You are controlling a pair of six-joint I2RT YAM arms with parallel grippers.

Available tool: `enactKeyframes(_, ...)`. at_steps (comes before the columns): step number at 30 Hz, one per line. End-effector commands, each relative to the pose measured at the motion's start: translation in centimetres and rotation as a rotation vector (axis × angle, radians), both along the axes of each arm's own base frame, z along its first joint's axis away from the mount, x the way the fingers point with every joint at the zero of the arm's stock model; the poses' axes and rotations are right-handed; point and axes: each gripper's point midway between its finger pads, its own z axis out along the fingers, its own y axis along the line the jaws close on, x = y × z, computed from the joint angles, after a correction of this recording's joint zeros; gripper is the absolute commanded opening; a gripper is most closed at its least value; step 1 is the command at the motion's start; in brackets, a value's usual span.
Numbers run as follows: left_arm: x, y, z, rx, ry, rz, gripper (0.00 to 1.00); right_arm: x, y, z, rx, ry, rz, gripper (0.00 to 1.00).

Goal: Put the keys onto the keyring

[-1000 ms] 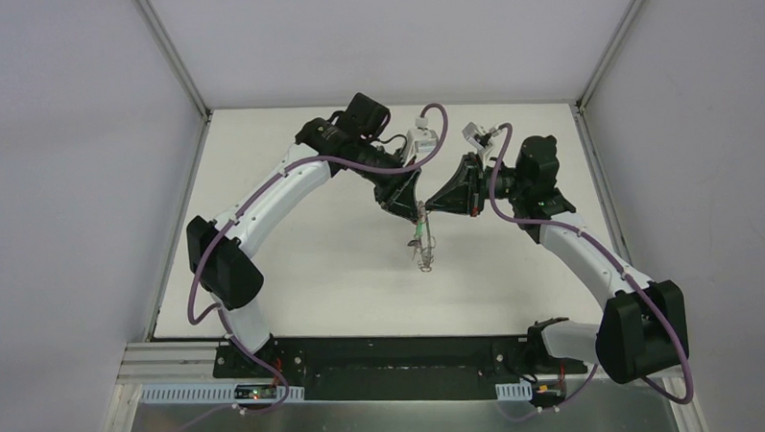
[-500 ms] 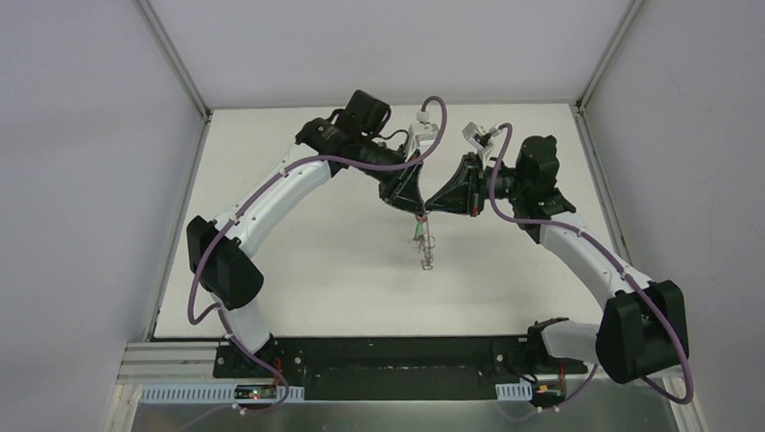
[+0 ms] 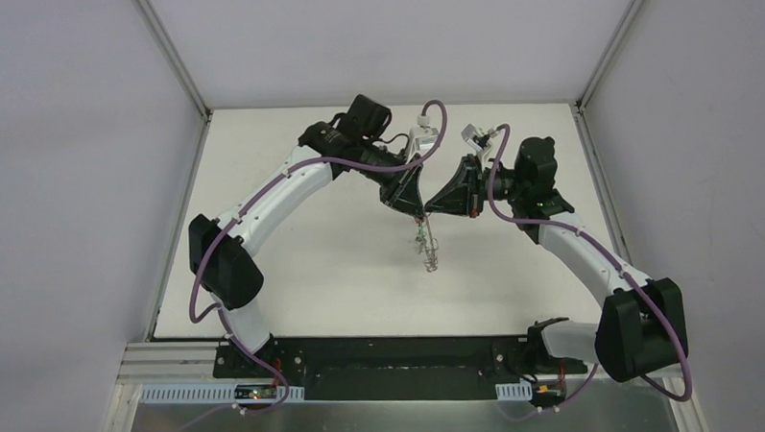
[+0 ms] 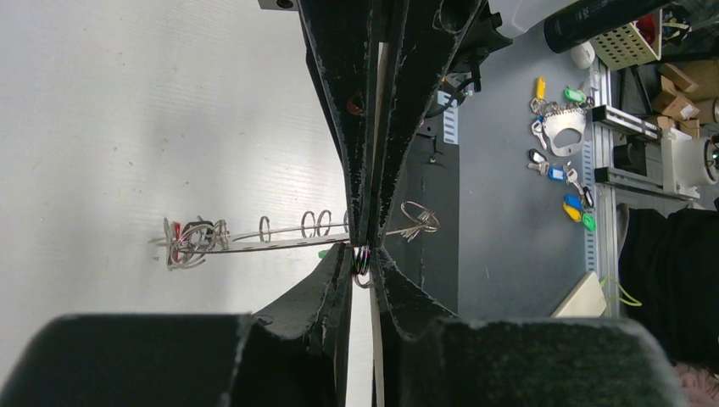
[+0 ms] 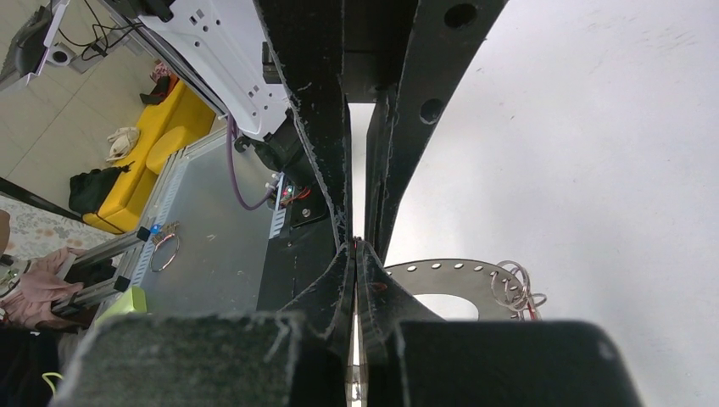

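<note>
Metal keyring [image 5: 449, 273] half hidden behind right tool [image 5: 356, 246].

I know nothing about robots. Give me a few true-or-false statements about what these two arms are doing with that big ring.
1. The large flat grey metal ring lies flat on the white table. False: it is held on edge at the gripper tips.
2. The left gripper and the right gripper meet tip to tip over the table. True.
3. The right gripper's jaws stand wide open. False: they are shut, pinching the ring's rim.
4. Small wire loops sit along the ring's rim. True.
</note>
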Motion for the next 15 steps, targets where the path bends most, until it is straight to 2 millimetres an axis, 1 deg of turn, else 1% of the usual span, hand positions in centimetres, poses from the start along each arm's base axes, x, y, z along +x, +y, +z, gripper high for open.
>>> enactKeyframes(1, -0.97, 0.38, 1.96, -0.05, -0.028, -0.022, 0.16, -0.03, -0.22, 1.43, 0.027, -0.089, 0.008, 0.0)
enactKeyframes(5, -0.99, 0.54, 2.03, -0.054, -0.042, -0.018, 0.19, -0.02, -0.29, 1.48, 0.028, -0.091, 0.006, 0.0)
enactKeyframes(9, -0.97, 0.54, 2.14, -0.061, -0.052, -0.01, 0.2, -0.07, -0.31, 1.56, 0.029, -0.094, 0.006, 0.0)
enactKeyframes(15, -0.8, 0.29, 2.25, -0.072, -0.049, -0.002, 0.13, -0.05, -0.37, 1.61, 0.03, -0.096, 0.002, 0.0)
